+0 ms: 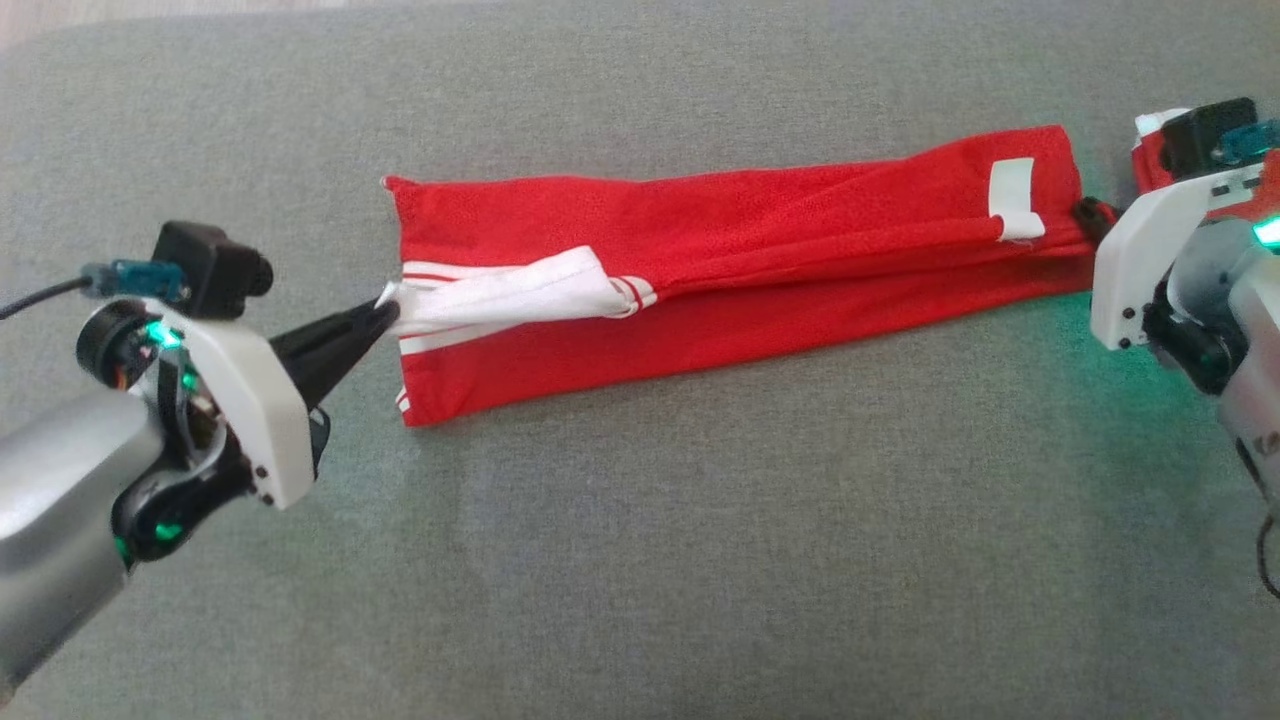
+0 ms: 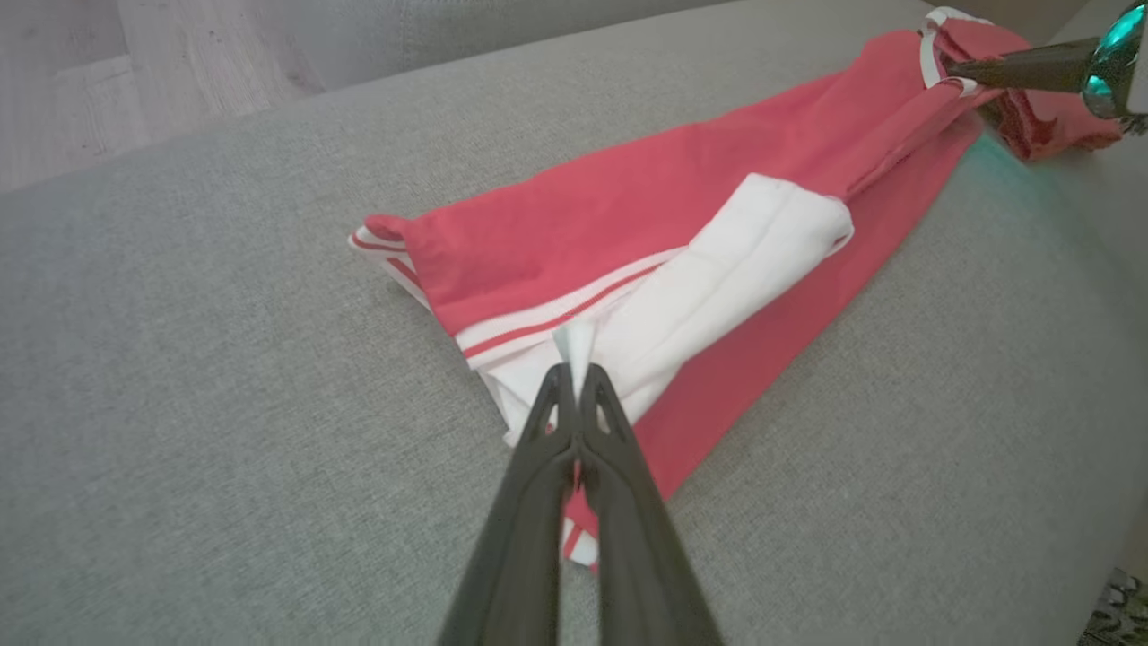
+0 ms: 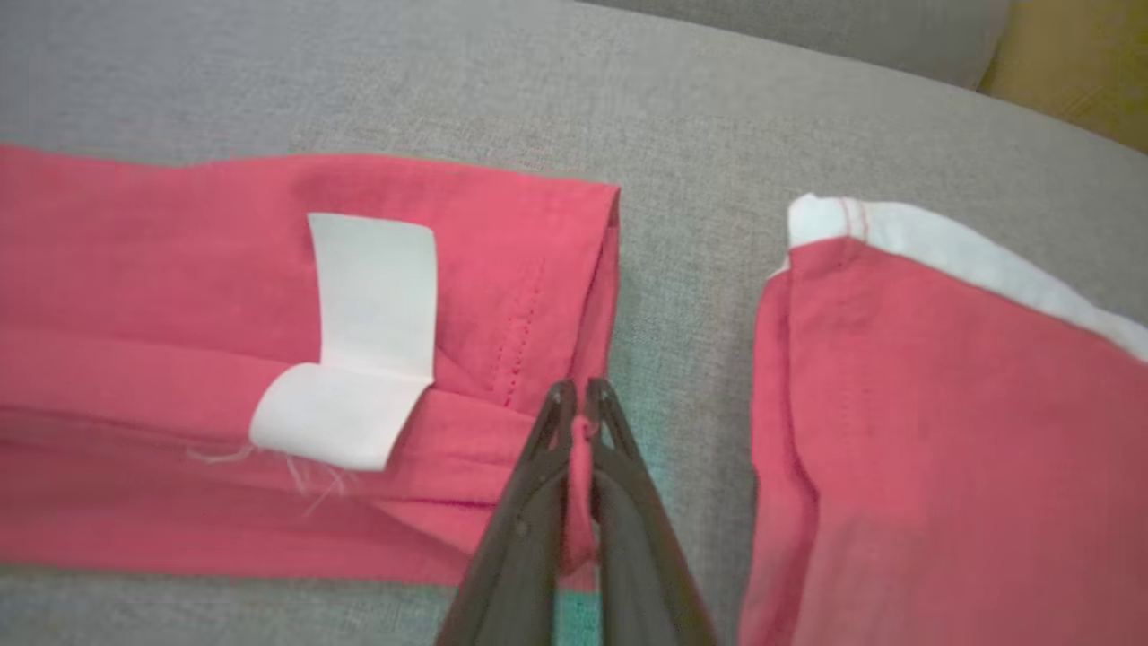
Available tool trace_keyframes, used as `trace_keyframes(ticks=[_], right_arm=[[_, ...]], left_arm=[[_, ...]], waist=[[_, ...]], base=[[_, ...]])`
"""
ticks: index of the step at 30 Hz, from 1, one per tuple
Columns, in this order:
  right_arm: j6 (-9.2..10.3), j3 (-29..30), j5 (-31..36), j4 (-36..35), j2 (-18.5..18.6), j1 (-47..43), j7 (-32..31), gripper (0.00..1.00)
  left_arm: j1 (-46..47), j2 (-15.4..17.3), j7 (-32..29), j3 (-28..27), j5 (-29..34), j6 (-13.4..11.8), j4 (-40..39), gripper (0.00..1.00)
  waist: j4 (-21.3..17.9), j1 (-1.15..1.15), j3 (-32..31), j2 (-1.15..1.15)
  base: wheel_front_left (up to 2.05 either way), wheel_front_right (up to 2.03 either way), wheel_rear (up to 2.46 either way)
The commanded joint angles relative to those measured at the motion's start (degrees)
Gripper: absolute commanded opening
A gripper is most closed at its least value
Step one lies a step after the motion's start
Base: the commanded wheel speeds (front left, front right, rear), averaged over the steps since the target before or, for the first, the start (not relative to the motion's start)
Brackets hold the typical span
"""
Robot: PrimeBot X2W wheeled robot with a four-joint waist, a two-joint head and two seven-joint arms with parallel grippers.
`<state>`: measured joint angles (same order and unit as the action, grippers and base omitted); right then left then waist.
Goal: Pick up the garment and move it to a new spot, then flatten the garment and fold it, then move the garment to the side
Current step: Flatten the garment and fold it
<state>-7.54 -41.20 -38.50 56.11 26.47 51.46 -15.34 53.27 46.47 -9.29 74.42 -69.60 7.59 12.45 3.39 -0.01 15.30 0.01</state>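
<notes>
The red garment (image 1: 720, 270) with white stripes lies stretched into a long folded band across the grey cushion (image 1: 640, 560). My left gripper (image 1: 385, 312) is shut on the white trim at its left end, seen pinched between my fingertips (image 2: 574, 381). My right gripper (image 1: 1092, 213) is shut on a red fold at the band's right end, the cloth caught between its tips (image 3: 581, 404). A white label (image 3: 372, 332) lies folded over just left of that grip. The garment (image 2: 682, 224) runs from my left fingers toward the right gripper's fingers (image 2: 1004, 72) at the top right.
More red cloth with a white edge (image 3: 933, 395) lies right of my right gripper, also seen behind it (image 1: 1150, 160). The cushion's back edge and a pale wood floor show beyond. Broad bare grey fabric lies in front of the garment.
</notes>
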Motion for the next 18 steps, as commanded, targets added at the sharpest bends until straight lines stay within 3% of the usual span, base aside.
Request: trace_keyframes(ticks=[1,8,9,10,11,15,18], right_arm=[[0.05,-1.5,-1.6,-2.3,2.2,-0.9,-1.2,0.00],[0.05,-5.0,-5.8,-4.8,4.4,-1.5,-5.2,0.00],[0.05,-5.0,-6.3,-4.8,4.4,-1.4,-5.3,0.87],[0.05,-4.8,-7.1,-4.6,4.3,-1.3,-5.5,1.00],[0.05,-4.7,-7.7,-4.7,4.1,-1.3,-5.4,1.00],[0.05,-2.4,-10.0,-4.3,3.5,0.1,-2.0,1.00],[0.05,1.5,-13.1,-3.9,1.9,1.3,3.0,1.00]], left_arm=[[1.0,3.1,-0.3,-2.3,0.0,-0.1,-0.8,0.00],[-0.3,1.5,-1.6,-1.5,1.0,-0.1,-0.3,0.00],[-0.5,1.2,-1.7,-1.5,1.0,-0.1,-0.1,0.12],[-0.6,1.0,-1.5,-1.5,0.9,-0.1,0.4,0.86],[-0.6,0.8,-1.2,-1.5,0.9,-0.1,0.9,1.00],[0.0,-0.3,3.4,-2.9,1.7,-0.4,4.2,1.00],[0.3,-2.1,11.0,-6.4,2.1,-2.7,6.5,1.00]], waist=[[-0.2,0.01,0.0,-0.01],[-0.7,0.01,0.5,-0.01],[-0.7,0.01,0.6,-0.01],[-0.8,0.01,0.6,-0.01],[-1.0,0.01,0.5,-0.01],[-1.5,0.01,-0.4,-0.01],[-2.0,0.01,-1.5,-0.01]], base=[[0.00,0.00,0.00],[0.00,0.00,0.00],[0.00,0.00,0.00],[0.00,0.00,0.00],[0.00,0.00,0.00],[0.00,0.00,0.00],[0.00,0.00,0.00]])
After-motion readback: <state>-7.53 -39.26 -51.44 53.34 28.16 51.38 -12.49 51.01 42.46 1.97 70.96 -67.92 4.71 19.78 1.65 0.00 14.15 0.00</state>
